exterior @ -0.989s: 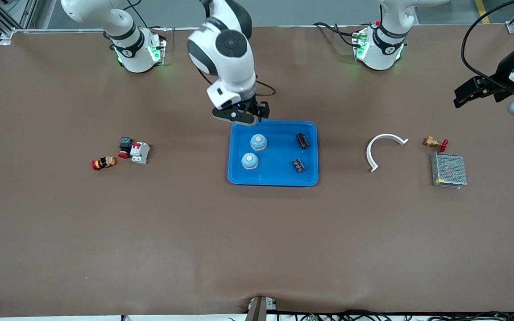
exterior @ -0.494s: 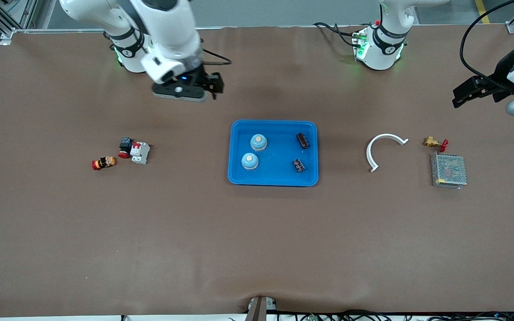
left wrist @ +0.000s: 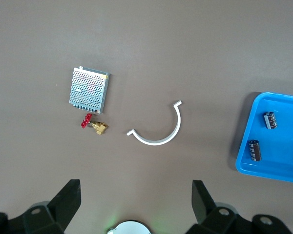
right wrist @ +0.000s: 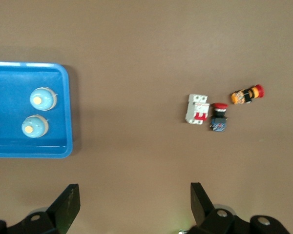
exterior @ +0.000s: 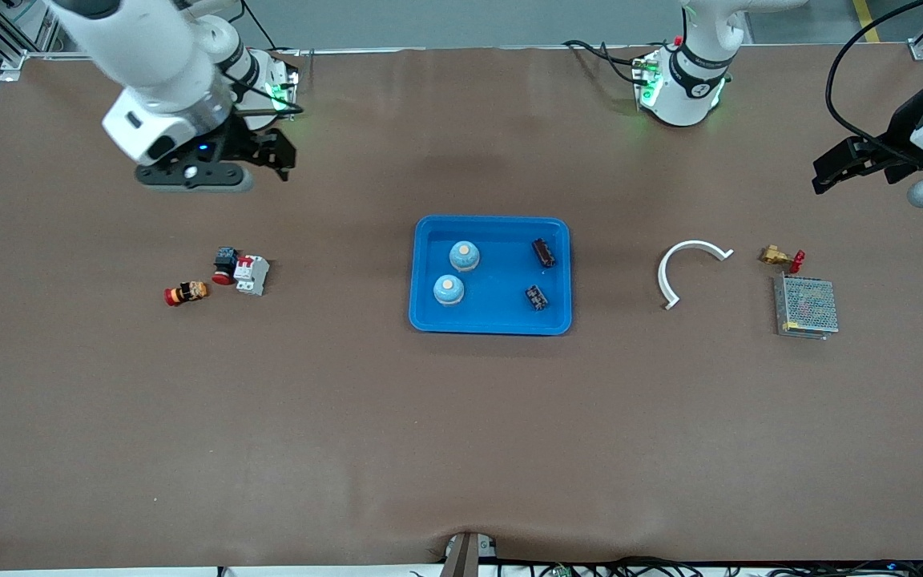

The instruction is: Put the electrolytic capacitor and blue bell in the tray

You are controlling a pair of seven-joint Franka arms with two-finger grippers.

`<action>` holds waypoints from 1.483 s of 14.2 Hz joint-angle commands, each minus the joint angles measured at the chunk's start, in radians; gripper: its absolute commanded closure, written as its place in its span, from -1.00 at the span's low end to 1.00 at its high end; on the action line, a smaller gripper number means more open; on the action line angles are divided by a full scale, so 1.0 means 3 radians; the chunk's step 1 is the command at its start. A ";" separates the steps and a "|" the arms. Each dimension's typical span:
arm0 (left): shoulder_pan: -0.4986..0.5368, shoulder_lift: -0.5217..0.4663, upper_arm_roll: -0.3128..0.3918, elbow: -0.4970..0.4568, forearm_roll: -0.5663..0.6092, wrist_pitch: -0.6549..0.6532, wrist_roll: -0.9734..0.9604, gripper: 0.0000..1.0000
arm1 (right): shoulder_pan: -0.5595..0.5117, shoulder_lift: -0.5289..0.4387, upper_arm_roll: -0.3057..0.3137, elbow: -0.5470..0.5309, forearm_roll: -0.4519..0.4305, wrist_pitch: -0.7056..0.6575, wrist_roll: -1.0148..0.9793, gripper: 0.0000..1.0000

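Observation:
The bright-blue tray [exterior: 495, 271] lies mid-table. In it are two blue bells [exterior: 464, 256] [exterior: 449, 289] and two dark electrolytic capacitors [exterior: 542, 252] [exterior: 536, 297], all lying free. My right gripper [exterior: 213, 164] is open and empty, up over bare table near the right arm's base; its wrist view shows the tray [right wrist: 10, 117] and both bells [right wrist: 42, 99] [right wrist: 34, 126]. My left gripper [exterior: 854, 164] is open and empty, waiting high over the left arm's end of the table; its wrist view shows the tray's end [left wrist: 278, 141] with both capacitors [left wrist: 270, 120] [left wrist: 254, 150].
A white circuit breaker [exterior: 251, 274], a red push button [exterior: 225, 265] and an orange-red part [exterior: 187, 293] lie toward the right arm's end. A white curved strip [exterior: 682, 264], a brass valve [exterior: 780, 257] and a metal mesh power supply [exterior: 806, 307] lie toward the left arm's end.
My right gripper has moved from the tray's edge toward the right arm's end of the table, empty. The things in the tray and the left arm have stayed put.

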 commanded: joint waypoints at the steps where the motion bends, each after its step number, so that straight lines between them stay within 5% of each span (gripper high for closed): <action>1: -0.0013 -0.0020 0.0016 -0.0003 -0.0054 -0.0024 0.0025 -1.00 | -0.0360 -0.0008 0.0062 0.0087 -0.0010 -0.0111 -0.0437 -1.00; 9: -0.0018 -0.0015 0.0016 0.0002 -0.0049 -0.0029 0.0025 -1.00 | -0.1240 -0.0008 0.0036 0.0261 -0.0030 -0.0321 -0.1277 -1.00; 21: -0.0018 -0.0015 0.0016 0.0033 -0.0049 -0.0029 0.0035 -1.00 | -0.1609 0.0023 -0.0005 0.0384 -0.0056 -0.0373 -0.1513 -1.00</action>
